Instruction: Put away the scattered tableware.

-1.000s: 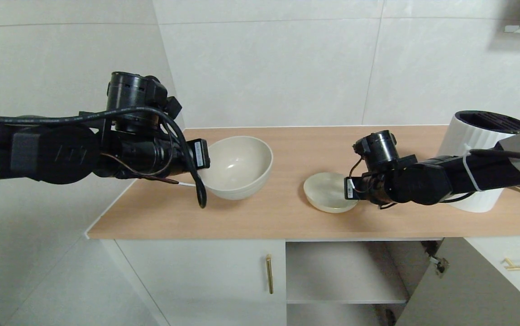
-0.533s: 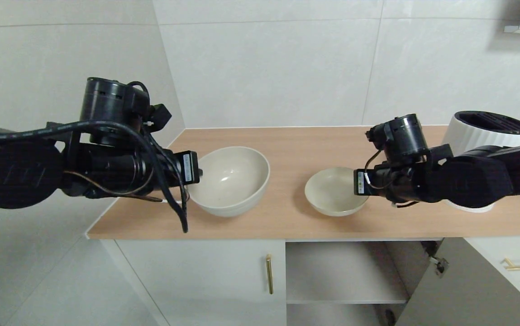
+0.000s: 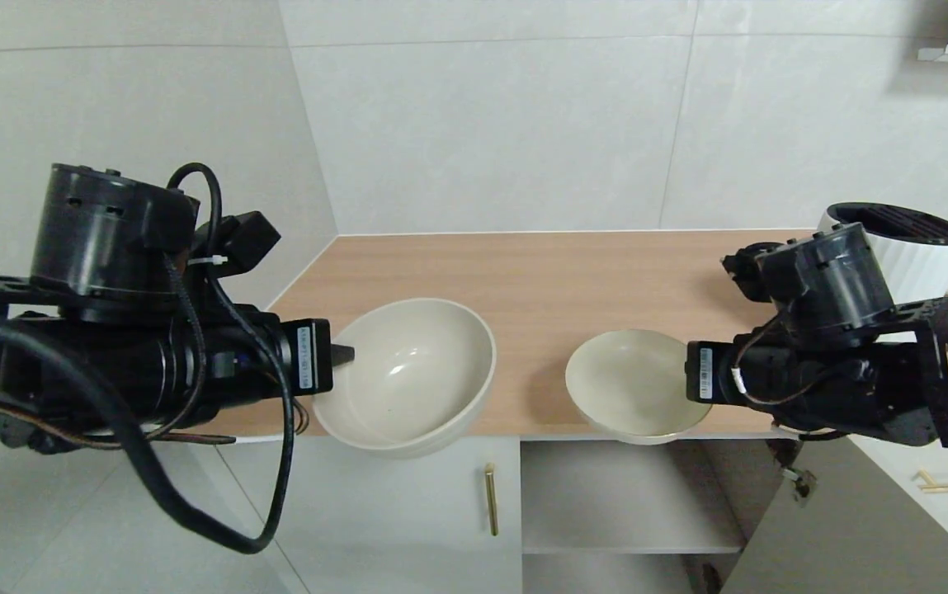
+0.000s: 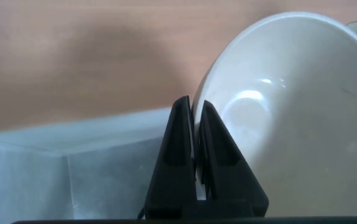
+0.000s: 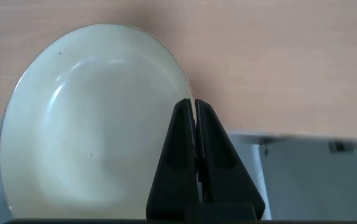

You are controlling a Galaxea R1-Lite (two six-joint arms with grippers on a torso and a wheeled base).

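Observation:
My left gripper (image 3: 343, 355) is shut on the rim of a large cream bowl (image 3: 407, 375), held in the air over the front edge of the wooden counter (image 3: 523, 280). In the left wrist view the black fingers (image 4: 181, 146) pinch the large bowl (image 4: 290, 118) at its rim. My right gripper (image 3: 692, 373) is shut on the rim of a smaller cream bowl (image 3: 630, 384), also lifted above the counter's front edge. In the right wrist view that gripper (image 5: 195, 146) pinches the smaller bowl (image 5: 97, 118) at its edge.
A white ribbed container (image 3: 907, 239) with a dark top stands at the counter's right end. Below the counter an open cabinet (image 3: 622, 495) shows a shelf, with its door (image 3: 837, 528) swung out to the right. A closed door with a gold handle (image 3: 490, 499) is on the left.
The right arm has lifted its bowl off the counter, and both arms have pulled their bowls back toward the front edge. The bowls now hang over the counter's edge, nearer the camera.

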